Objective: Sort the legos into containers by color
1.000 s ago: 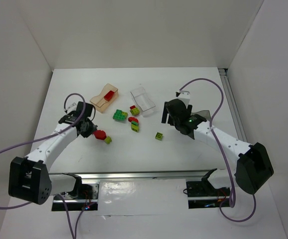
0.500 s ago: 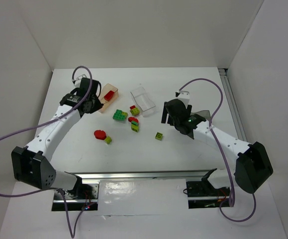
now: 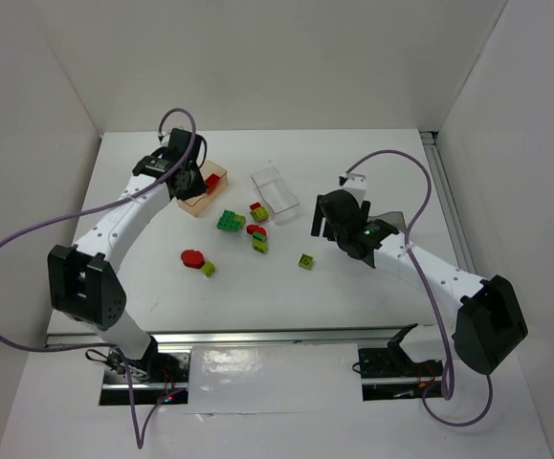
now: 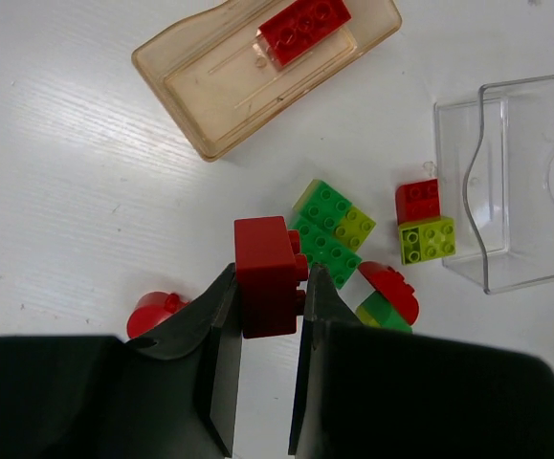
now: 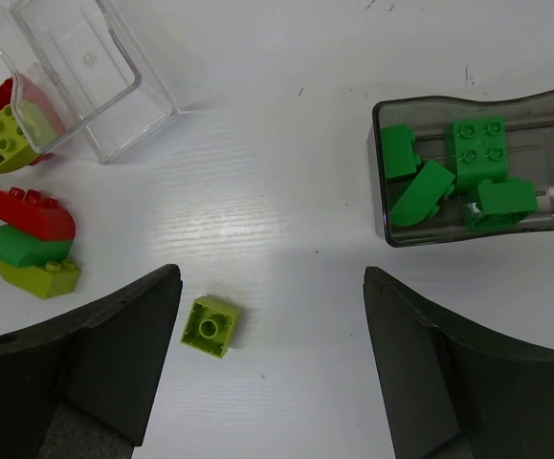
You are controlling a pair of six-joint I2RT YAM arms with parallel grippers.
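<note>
- left arm [image 3: 114,225] has swung up from the loose pile to the orange tub [image 4: 210,96], back-left of the table
- right gripper [image 5: 270,287] unmoved: jaws wide, empty, hovering near the grey tub [image 5: 391,234]
- left gripper [image 4: 271,282]: jaws narrow, clamped on red brick [image 4: 265,258]
- read: pick done, drop comes next; another red lego [image 4: 304,26] already lies in that tub
- yellow-green brick [image 5: 210,326] among the loose ones left

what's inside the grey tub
Several green bricks lie in the grey tub. One end runs off the right wrist view, so anything there is unseen.
</note>
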